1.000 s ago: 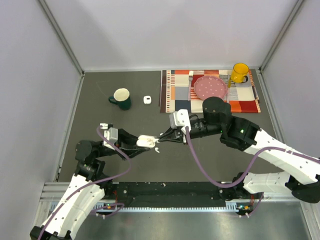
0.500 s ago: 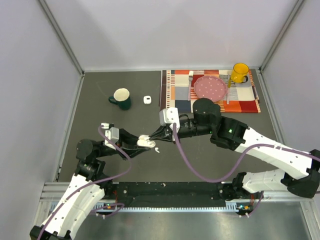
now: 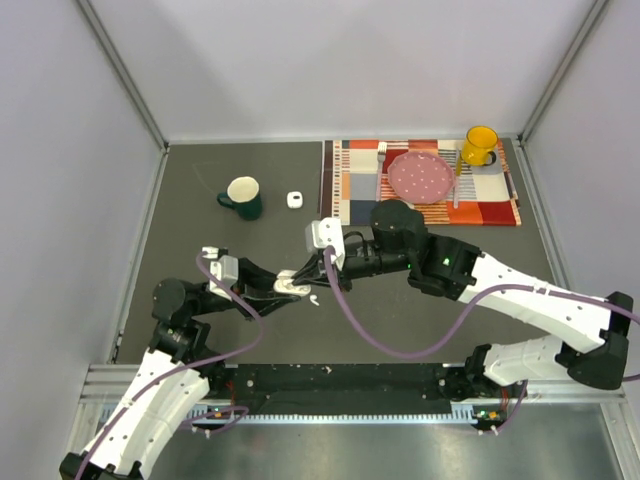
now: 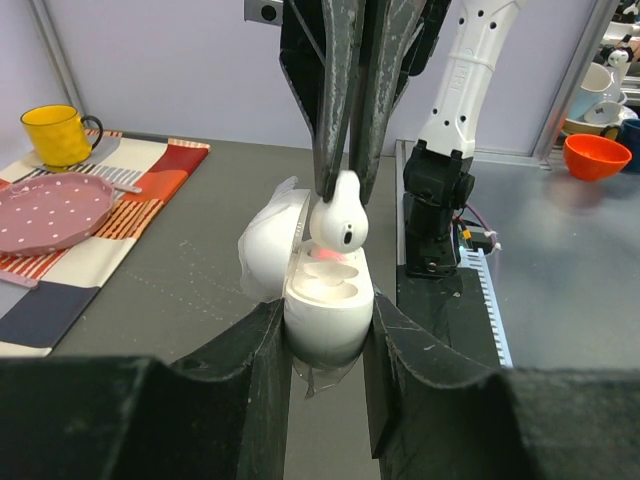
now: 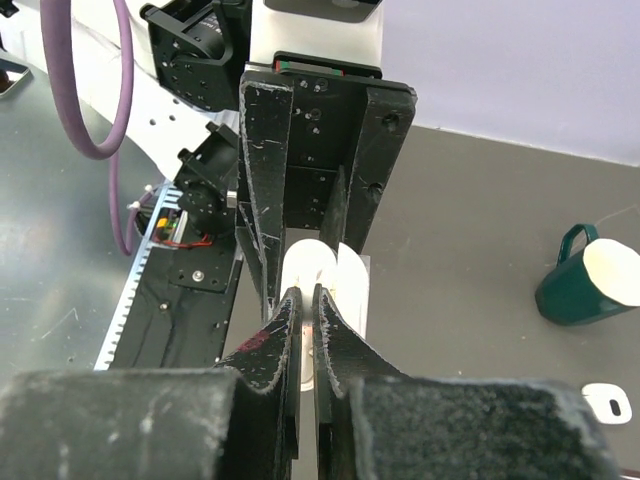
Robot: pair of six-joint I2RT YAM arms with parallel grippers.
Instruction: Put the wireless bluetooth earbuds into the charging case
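My left gripper is shut on the open white charging case, its lid tipped back to the left. My right gripper is shut on a white earbud, held by its stem, head down over the case's far socket, which glows red. In the right wrist view the case shows just beyond my nearly closed fingertips. A second earbud lies on the table next to the case. Another small white case lies by the green mug.
A green mug stands at the back left. A striped placemat at the back right carries a pink dotted plate, a yellow mug and cutlery.
My right arm has moved left, bringing the earbud from beside the case to directly over its open sockets. My left gripper has kept the case nearly still.
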